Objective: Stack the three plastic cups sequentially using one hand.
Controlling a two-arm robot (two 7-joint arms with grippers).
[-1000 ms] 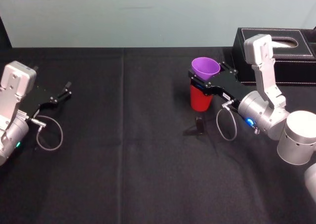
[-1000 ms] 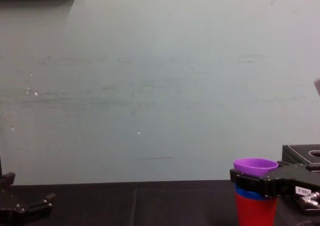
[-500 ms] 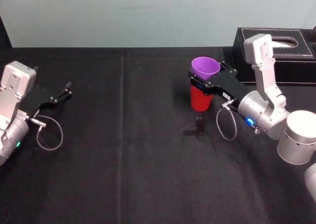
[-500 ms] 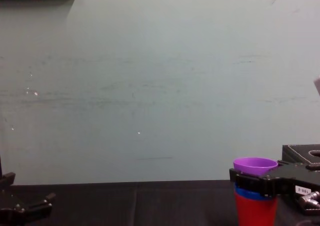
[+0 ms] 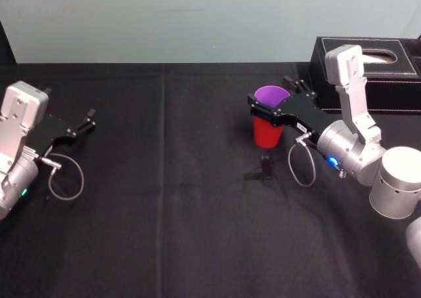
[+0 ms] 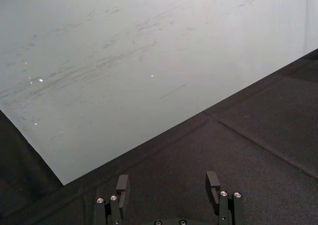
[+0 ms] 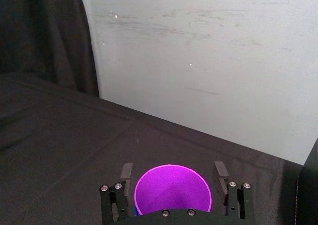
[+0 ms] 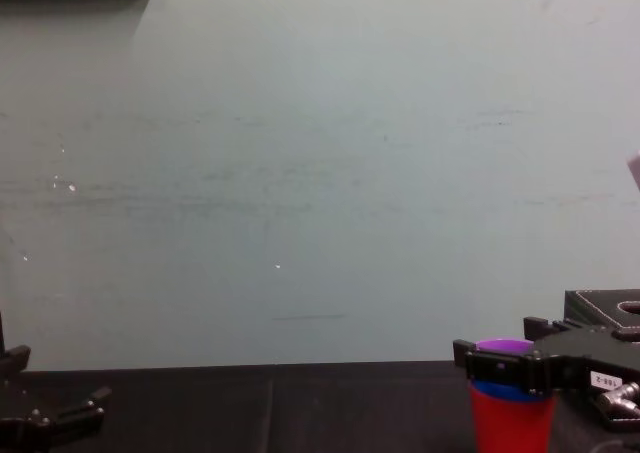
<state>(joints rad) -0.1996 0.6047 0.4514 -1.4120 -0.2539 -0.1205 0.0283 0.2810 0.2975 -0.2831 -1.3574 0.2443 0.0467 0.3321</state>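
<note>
Moved since half a second ago: the purple cup [image 5: 273, 98] has dropped lower into the stack, and its rim now sits barely above the fingers that flank it.

Item 1. Purple cup: upright and nested in the blue cup [image 8: 500, 389]. The right wrist view looks straight down into its open mouth.

Item 2. Blue cup: nested in the red cup [image 5: 268, 135]. In the chest view it shows as a thin band between the purple rim and the red wall.

Item 3. Red cup: bottom of the stack, standing upright on the desk [image 5: 164, 199], right of centre and just left of the black box [image 5: 368, 61].

Item 4. Right end effector [image 5: 271, 93]: level with the top of the stack, one finger on each side of the purple rim. The right wrist view shows a narrow gap between each finger and the cup, so the grip is released.

Item 5. Left end effector [image 6: 167, 179]: parked at the far left of the desk, well apart from the cups. Its fingers are spread and hold nothing.

Item 6. Desk: covered in black cloth and backed by a pale wall [image 8: 300, 173].
</note>
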